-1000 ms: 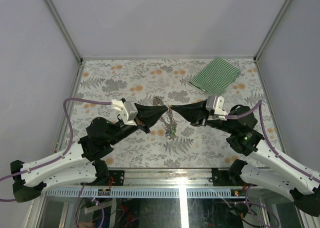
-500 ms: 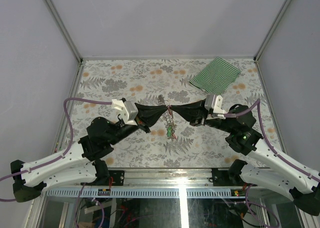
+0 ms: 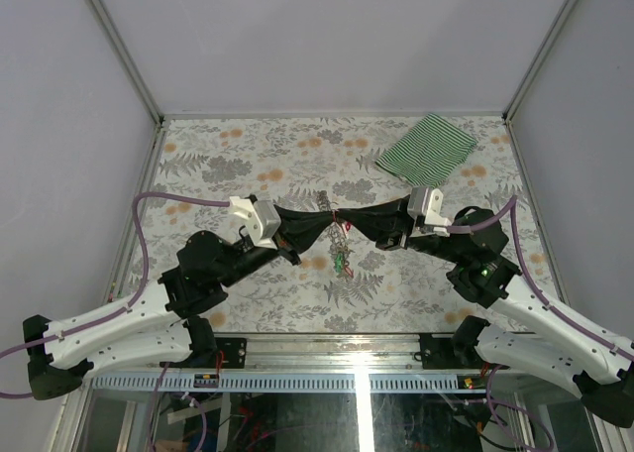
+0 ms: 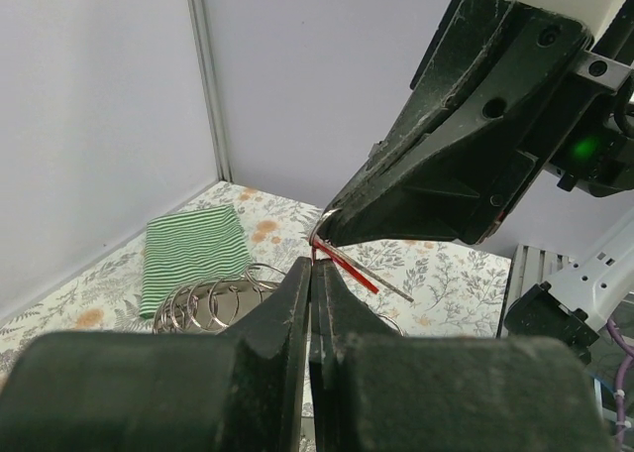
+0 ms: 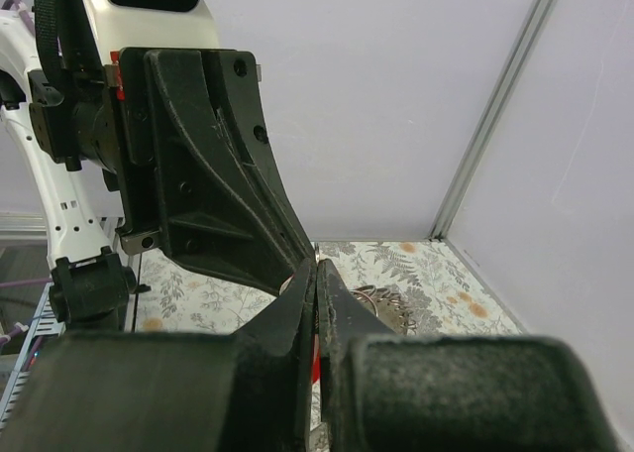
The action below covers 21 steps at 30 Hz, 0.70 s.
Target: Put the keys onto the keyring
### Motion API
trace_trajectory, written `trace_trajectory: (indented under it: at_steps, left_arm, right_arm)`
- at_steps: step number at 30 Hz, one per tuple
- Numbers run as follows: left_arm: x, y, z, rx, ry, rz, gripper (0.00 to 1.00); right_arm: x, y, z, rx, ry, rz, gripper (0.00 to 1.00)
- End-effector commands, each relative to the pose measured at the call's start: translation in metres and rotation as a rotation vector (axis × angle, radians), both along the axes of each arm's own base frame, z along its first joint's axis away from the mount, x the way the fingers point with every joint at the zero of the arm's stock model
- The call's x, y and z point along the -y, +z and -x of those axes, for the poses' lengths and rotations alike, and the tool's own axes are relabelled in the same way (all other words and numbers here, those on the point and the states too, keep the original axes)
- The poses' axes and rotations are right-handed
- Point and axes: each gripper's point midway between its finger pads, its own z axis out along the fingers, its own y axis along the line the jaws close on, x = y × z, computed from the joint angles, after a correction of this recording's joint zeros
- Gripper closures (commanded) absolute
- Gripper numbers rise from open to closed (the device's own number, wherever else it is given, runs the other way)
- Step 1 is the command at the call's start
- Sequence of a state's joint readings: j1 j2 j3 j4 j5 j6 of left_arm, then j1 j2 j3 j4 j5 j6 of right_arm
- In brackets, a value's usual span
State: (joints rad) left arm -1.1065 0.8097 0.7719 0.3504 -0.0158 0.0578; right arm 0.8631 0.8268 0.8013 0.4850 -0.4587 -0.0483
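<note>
Over the middle of the flower-patterned tabletop [image 3: 248, 165], the left pincer [image 3: 319, 215] and the right pincer [image 3: 342, 215] meet tip to tip, both black and both pressed together. The grey metal keyring of coiled loops [image 3: 334, 236] hangs just under that meeting point. The tiny keys with coloured plastic tags [image 3: 342, 265] dangle from its near side as a small tangle. Red and green tags show there, but single keys are too small to separate.

From above, the fingertips cover the spot where the keyring is gripped, so which pincer carries it cannot be told. In the left wrist view, the closed fingers [image 4: 287, 323] fill the lower frame and end at a thin red strip [image 4: 349, 267] with a bare metal pin beside it. The right pincer's tip sits just above, on a small wire loop. Whether the strip is caught by one tip or both is unclear. The coiled loops show only partly, to the left of the fingers.

In the right wrist view, the left pincer's body fills the upper left of the scene. Only an arc of the loops [image 5: 381, 301] shows past the fingers.

A green-and-white striped cloth [image 3: 426, 147] lies flat at the far right, well apart.
</note>
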Motion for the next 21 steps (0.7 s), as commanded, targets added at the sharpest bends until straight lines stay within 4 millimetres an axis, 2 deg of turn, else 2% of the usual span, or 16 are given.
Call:
trace_trajectory:
  at_steps: [1,21]
  left_arm:
    - [-0.008,0.040,0.010,0.073,-0.022,0.110,1.00]
    - [-0.012,0.044,0.006,0.074,0.007,0.128,1.00]
  right_arm:
    - [0.006,0.031,0.003,0.055,-0.010,-0.069,1.00]
    - [0.012,0.017,0.005,0.021,-0.018,-0.033,1.00]
